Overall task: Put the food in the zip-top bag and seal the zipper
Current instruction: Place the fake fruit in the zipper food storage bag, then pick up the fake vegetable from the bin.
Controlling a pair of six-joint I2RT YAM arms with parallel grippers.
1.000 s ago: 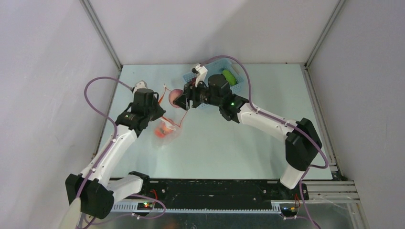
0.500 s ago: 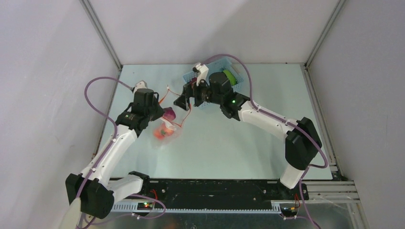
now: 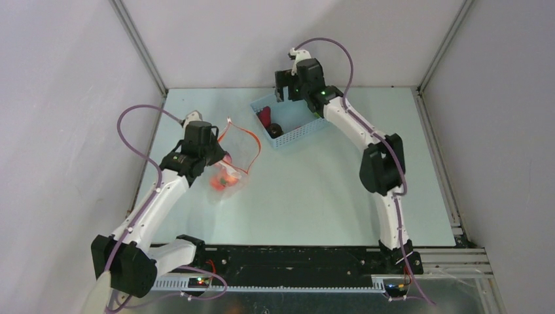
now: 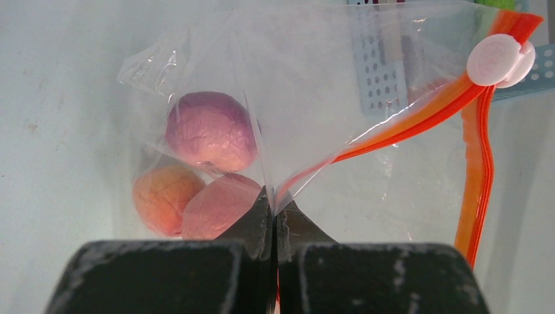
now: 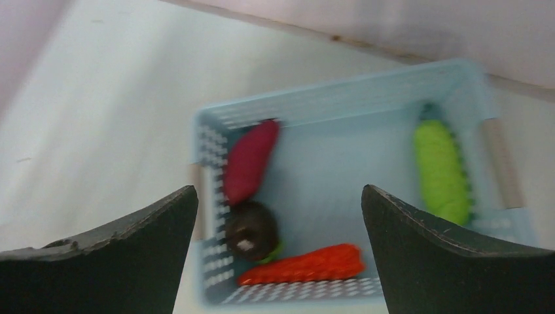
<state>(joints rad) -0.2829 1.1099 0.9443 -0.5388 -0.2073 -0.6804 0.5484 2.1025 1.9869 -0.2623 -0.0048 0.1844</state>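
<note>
The zip-top bag (image 4: 327, 85) is clear plastic, and my left gripper (image 4: 273, 203) is shut on its edge, holding it up off the table. Inside lie a purple food (image 4: 209, 131), a peach-orange one (image 4: 163, 196) and a pinkish-red one (image 4: 219, 206). The orange zipper (image 4: 406, 127) hangs open in a loop with a white slider (image 4: 497, 60) at its end. From above, the bag (image 3: 234, 163) sits left of centre by my left gripper (image 3: 219, 159). My right gripper (image 5: 278, 190) is open and empty, high over the basket, also visible at the back as the right gripper (image 3: 289, 82).
The light-blue perforated basket (image 5: 340, 98) holds a dark red food (image 5: 252, 160), a dark round one (image 5: 252, 229), a red-orange elongated one (image 5: 301, 265) and a green elongated one (image 5: 442, 170). In the top view the basket (image 3: 301, 134) stands at the back centre. Grey walls enclose three sides of the table.
My right gripper opened and let the purple food drop into the bag, then drew back and up to above the basket. The left gripper kept its hold on the bag.
</note>
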